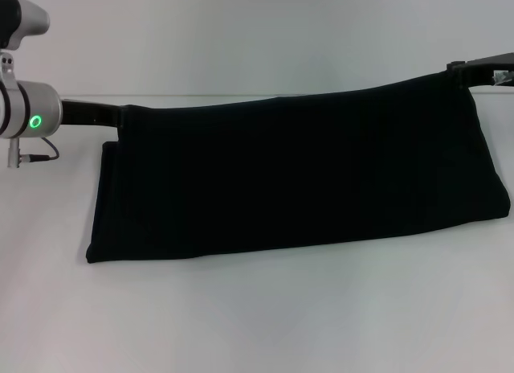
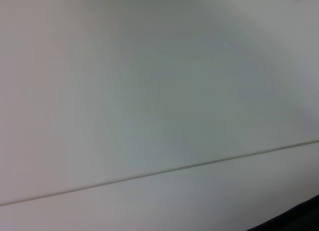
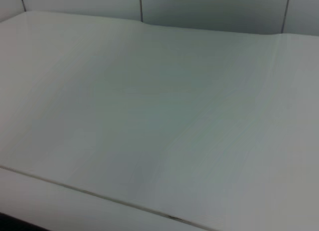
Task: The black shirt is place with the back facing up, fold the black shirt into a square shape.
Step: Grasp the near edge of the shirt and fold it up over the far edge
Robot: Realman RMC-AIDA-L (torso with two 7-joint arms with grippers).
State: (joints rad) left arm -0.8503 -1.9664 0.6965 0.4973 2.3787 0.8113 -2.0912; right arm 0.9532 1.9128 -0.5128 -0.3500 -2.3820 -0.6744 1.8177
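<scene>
The black shirt (image 1: 297,176) stretches across the middle of the white table (image 1: 257,317) in the head view as a wide dark band with no lettering showing. Its near edge rests on the tabletop from about 8 o'clock to 3 o'clock, while its far edge is lifted and pulled taut between the two arms. The left gripper (image 1: 120,116) meets the shirt's far corner at about 10 o'clock, and the right gripper (image 1: 462,71) meets the opposite far corner at about 2 o'clock, a little higher. Both jaws clamp the cloth. Both wrist views show mostly bare white tabletop; a dark sliver (image 2: 294,220) edges the left wrist view.
</scene>
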